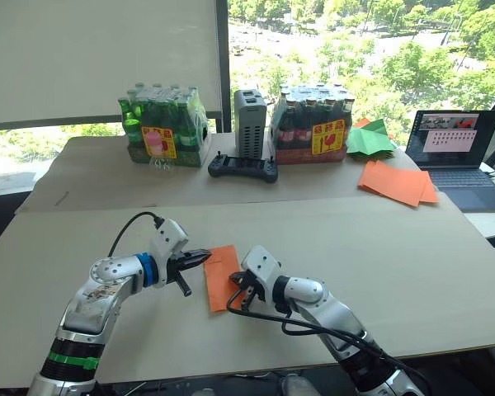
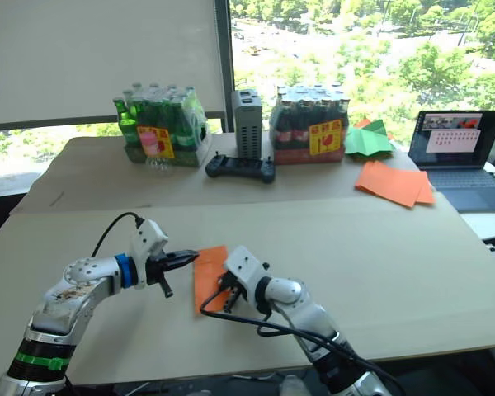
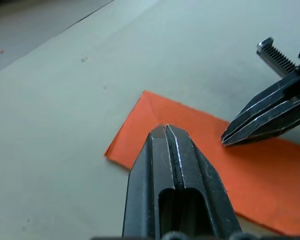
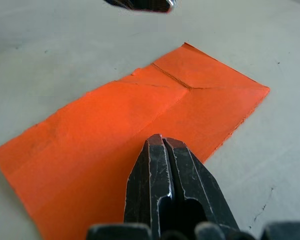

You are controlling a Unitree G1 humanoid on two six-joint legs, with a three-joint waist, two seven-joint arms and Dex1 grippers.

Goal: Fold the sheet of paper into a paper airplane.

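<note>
The sheet of paper (image 1: 221,276) lies flat on the table as a narrow orange rectangle, folded over, with a crease line across one end (image 4: 115,115). My left gripper (image 1: 205,257) is shut, its tip just over the sheet's left edge (image 3: 165,129). My right gripper (image 1: 236,285) is also shut and points down onto the sheet from the right; its tip (image 4: 162,139) is over the orange surface. Neither gripper has paper between its fingers. The two tips are close together above the sheet.
At the back right lie a pile of bigger orange sheets (image 1: 396,181), green paper pieces (image 1: 370,140) and an open laptop (image 1: 458,153). Two shrink-wrapped bottle packs (image 1: 161,124) (image 1: 311,124), a grey box (image 1: 250,122) and a black controller (image 1: 243,167) stand at the back.
</note>
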